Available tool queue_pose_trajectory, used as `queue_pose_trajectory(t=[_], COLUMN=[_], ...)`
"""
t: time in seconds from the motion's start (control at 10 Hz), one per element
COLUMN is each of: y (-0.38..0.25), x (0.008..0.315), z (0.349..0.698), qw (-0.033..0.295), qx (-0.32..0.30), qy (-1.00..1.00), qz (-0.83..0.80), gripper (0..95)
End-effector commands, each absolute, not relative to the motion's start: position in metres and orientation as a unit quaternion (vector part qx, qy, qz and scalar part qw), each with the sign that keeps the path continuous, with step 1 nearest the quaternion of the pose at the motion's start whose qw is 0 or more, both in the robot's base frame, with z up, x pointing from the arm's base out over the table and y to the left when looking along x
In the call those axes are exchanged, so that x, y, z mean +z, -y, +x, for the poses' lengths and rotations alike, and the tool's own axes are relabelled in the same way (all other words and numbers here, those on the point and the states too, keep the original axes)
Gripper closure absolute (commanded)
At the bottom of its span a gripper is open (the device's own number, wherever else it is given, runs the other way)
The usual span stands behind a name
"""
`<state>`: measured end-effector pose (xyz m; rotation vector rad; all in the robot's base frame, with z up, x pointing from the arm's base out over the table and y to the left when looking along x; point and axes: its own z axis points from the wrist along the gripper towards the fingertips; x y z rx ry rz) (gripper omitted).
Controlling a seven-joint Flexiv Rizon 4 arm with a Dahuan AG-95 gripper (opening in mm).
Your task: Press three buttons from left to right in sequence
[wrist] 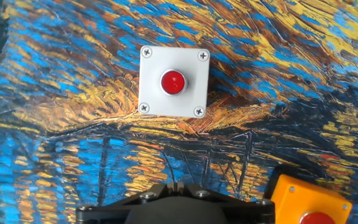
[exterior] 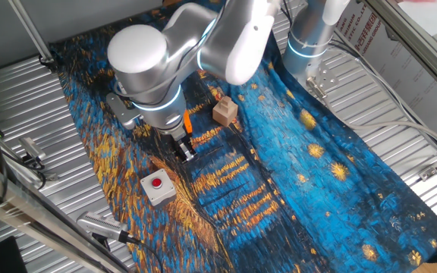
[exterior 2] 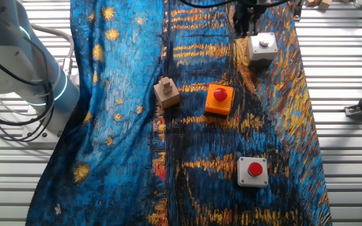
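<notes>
**A:** The three buttons — where do they sit relative to my fingers (exterior: pixel 184 149)?

**B:** In one fixed view the dark fingers point down at the cloth, well above it, with one grey-based button (exterior: pixel 158 185) in front of them toward the camera. They are closed, and they hold nothing I can see.

**A:** What does my hand view give?

**B:** A grey square box with a round red cap (wrist: pixel 173 81) sits upper centre, a screw at each corner. The orange button (wrist: pixel 309 202) shows at the lower right corner, partly cut off. The black hand body fills the bottom edge.

**A:** And the other fixed view?

**B:** All three show there. One grey button (exterior 2: pixel 253 171) lies low, the orange one (exterior 2: pixel 219 99) in the middle, and the second grey button (exterior 2: pixel 261 49) near the top; its cap looks pale rather than red. The dark fingers (exterior 2: pixel 244 22) hang just beside it. A tan wooden block (exterior 2: pixel 167 93) stands near the orange button. Everything rests on a blue and gold painted cloth (exterior 2: pixel 118 113) over the ribbed metal table (exterior 2: pixel 351 163).
</notes>
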<state>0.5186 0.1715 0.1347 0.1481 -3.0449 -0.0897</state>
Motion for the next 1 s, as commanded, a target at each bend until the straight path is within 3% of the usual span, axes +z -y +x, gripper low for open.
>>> queue_pose_trajectory(t=[0.1, 1.0], y=[-0.1706, -0.1706], x=[0.1359, 0.1359], z=[0.5164, 0.5164], qw=[0.040, 0.023], qx=[-0.032, -0.035], qy=[0.998, 0.999], qz=[0.035, 0.003], gripper=[95.0, 95.0])
